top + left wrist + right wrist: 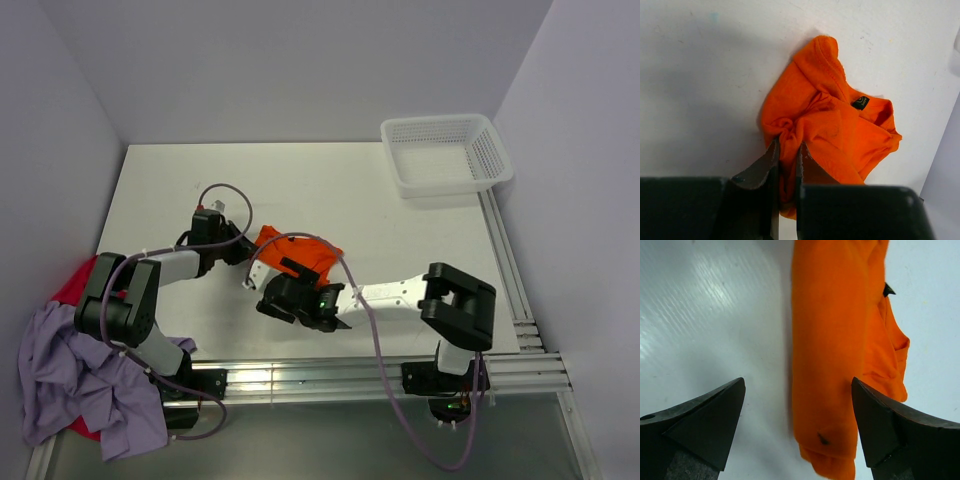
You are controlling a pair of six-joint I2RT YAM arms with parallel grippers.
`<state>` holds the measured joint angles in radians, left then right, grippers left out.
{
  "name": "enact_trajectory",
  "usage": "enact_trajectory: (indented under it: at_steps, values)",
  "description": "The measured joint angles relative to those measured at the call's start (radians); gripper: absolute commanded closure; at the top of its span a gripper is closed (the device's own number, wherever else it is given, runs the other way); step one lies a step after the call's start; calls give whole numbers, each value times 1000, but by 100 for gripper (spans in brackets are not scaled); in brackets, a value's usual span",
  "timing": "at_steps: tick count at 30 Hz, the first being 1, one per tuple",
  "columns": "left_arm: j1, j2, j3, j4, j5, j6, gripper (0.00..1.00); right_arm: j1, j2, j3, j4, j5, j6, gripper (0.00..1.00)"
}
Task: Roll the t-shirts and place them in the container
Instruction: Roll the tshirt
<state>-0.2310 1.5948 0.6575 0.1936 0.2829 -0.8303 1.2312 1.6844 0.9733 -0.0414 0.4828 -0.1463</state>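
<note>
A bright orange t-shirt lies bunched and partly rolled on the white table, between the two arms. In the left wrist view my left gripper is shut on a fold at the orange t-shirt's near edge. My right gripper stands wide open just over the rolled end of the orange t-shirt, and neither finger grips the cloth. From above, the left gripper meets the shirt from the left, while the right gripper comes in from the near side.
A heap of other t-shirts, lavender and red, hangs over the table's near left corner beside the left arm's base. A white perforated basket stands at the far right corner. Metal rails run along the near edge.
</note>
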Motion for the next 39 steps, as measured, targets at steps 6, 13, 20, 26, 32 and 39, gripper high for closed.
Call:
enact_trajectory:
  at_steps: [6,13,20,26,32,39]
  values:
    - [28,10,1,0,58,22,97,16,137,21,43,80,-119,11]
    - [46,37,18,0,103,35,97,13,225,93,66,143,-186,23]
    - [50,48,32,-8,118,56,97,-10,279,136,65,184,-199,56]
    - [55,52,45,-24,119,67,96,-24,321,187,35,216,-194,100]
    - [64,51,48,-34,121,71,87,-60,296,215,-42,114,-131,100]
    - [86,28,48,-57,120,85,63,-195,272,365,-283,-266,-13,100]
